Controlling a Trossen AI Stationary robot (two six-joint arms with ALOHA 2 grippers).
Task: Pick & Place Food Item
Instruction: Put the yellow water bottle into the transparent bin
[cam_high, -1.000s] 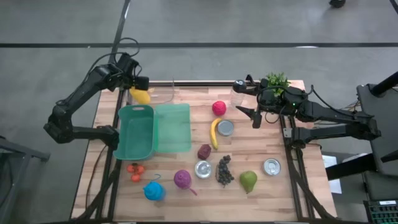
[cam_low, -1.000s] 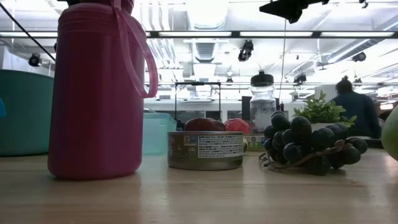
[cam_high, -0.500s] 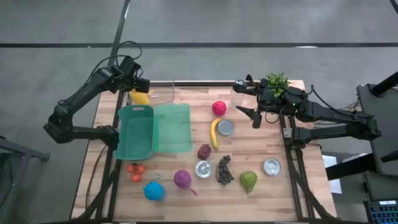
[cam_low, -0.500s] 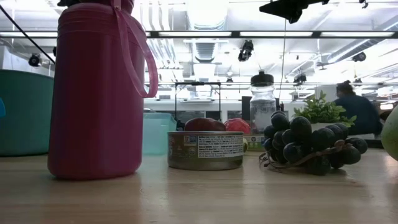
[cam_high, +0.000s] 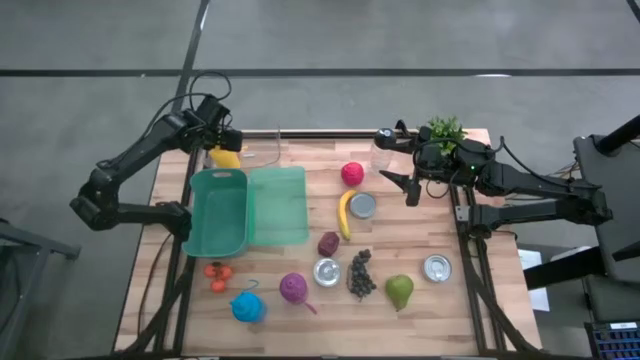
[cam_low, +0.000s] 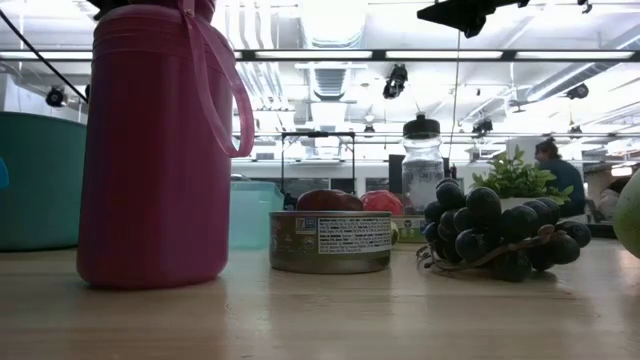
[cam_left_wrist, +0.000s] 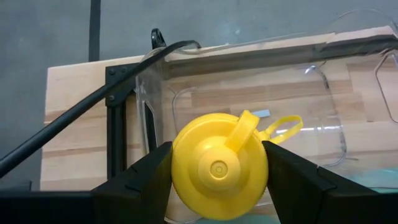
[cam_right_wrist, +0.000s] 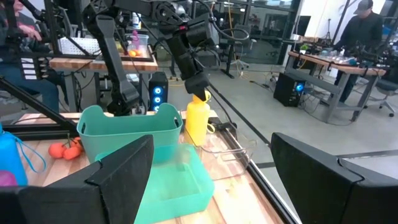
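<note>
Over at the far left corner of the wooden surface (cam_high: 430, 240), the left claw (cam_high: 224, 146) is clamped on a yellow bottle (cam_high: 227, 155), its two fingers pressed against the sides of the yellow cap. The left wrist view looks straight down on that cap and its loop strap, with a clear plastic container (cam_left_wrist: 249, 118) lying on the surface beneath the bottle. In the right wrist view the bottle hangs upright under the claw, just beside the far end of the teal basket (cam_high: 218, 212).

Touching the basket's right side is a paler teal lid (cam_high: 278, 205). Toward the near edge sit a cluster of small orange-red tomatoes (cam_high: 218, 273), a blue bottle (cam_high: 248, 307) and a magenta bottle (cam_high: 293, 288); the magenta bottle fills the left of the low view.

At mid-surface a banana (cam_high: 344, 214) lies beside a tin can (cam_high: 362, 205), with a red round fruit (cam_high: 352, 173) beyond them. A dark purple fruit (cam_high: 328, 243) lies nearer, then a second tin can (cam_high: 326, 271), a bunch of dark grapes (cam_high: 360, 273) and a green pear (cam_high: 400, 291). A third tin can (cam_high: 437, 267) stands near the right edge.

At the far right, a clear jar with a dark lid (cam_high: 382, 150) stands beside a small green plant (cam_high: 445, 131). The right claw (cam_high: 398, 183) hovers just beside the jar with its fingers apart, holding nothing.

A person (cam_low: 556, 168) shows in the room beyond the surface.
</note>
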